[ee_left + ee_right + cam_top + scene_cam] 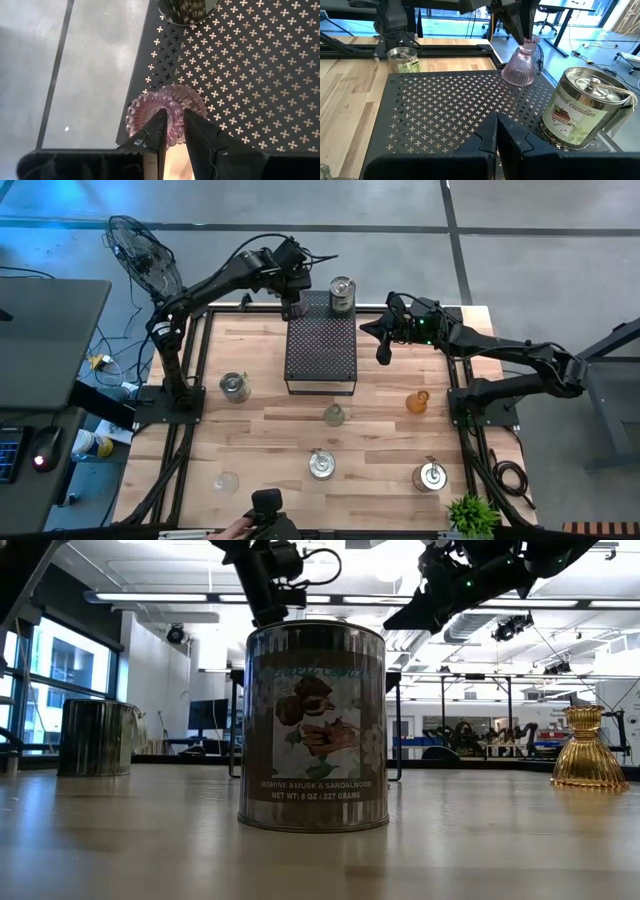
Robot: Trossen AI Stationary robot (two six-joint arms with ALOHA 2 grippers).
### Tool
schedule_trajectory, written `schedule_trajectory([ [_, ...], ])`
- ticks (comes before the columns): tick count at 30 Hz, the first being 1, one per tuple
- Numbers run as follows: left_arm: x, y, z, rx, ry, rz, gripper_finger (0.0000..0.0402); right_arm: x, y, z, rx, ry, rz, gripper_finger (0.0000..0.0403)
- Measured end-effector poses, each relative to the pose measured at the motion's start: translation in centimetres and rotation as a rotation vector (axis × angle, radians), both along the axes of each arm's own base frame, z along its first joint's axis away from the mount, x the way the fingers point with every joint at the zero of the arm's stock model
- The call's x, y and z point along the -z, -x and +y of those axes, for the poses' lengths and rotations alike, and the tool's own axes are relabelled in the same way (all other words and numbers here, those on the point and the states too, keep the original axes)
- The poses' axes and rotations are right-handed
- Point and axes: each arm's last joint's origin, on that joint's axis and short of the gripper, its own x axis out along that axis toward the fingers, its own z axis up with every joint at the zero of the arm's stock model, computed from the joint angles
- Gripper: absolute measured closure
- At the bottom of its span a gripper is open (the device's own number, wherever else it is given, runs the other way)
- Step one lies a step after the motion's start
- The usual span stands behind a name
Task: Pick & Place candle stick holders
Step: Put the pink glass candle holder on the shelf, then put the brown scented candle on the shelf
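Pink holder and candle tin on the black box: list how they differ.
The pink holder is see-through ribbed glass flaring toward its base; the candle tin is opaque silvery metal, cylindrical, labelled and lidded. The left gripper straddles the holder's rim; nothing touches the tin. The tin looks bulkier. Both stand upright on the black perforated box.

The box (321, 350) sits mid-bench toward the far edge; its top is mostly bare, with a pink holder (521, 65) at the far left corner and a tin (342, 294) at the far right corner; the left end effector (172, 131) stands over the pink holder, blocking that corner from above; the right end effector (383, 352) hangs just beside the box's right edge; the bench (270, 430) in front carries scattered holders standing well apart, with open lanes between them.
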Motion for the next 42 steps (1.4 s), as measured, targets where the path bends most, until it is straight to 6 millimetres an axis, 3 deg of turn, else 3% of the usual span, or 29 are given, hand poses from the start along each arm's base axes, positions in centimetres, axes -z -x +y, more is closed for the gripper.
schedule_trajectory([
  [16,-0.5,-1.0,0.3,0.023,-0.030,-0.112,0.0339,0.0,0.0,0.0,0.000,-0.003,0.000,0.0403],
  [22,-1.4,-0.7,-0.2,0.025,-0.053,-0.137,0.0308,0.0,0.0,0.0,0.002,-0.007,-0.001,0.0403],
  [26,-3.3,0.7,-1.6,0.062,-0.056,-0.164,0.0315,0.0,0.1,0.1,0.003,-0.008,0.002,0.0403],
  [31,-4.7,3.0,-4.5,0.248,0.100,-0.348,0.0391,-0.5,0.7,0.7,0.001,-0.028,-0.001,0.0403],
  [33,-4.0,4.1,-5.6,0.308,0.164,-0.416,0.0389,-0.7,0.8,1.2,-0.011,-0.042,-0.002,0.0403],
  [37,-2.1,6.1,-8.2,0.315,0.127,-0.561,0.0394,-0.5,0.0,2.5,-0.057,-0.099,-0.003,0.0403],
  [42,1.1,9.3,-11.0,0.255,0.094,-0.760,0.0397,0.0,-1.3,5.6,-0.132,-0.139,0.019,0.0403],
])
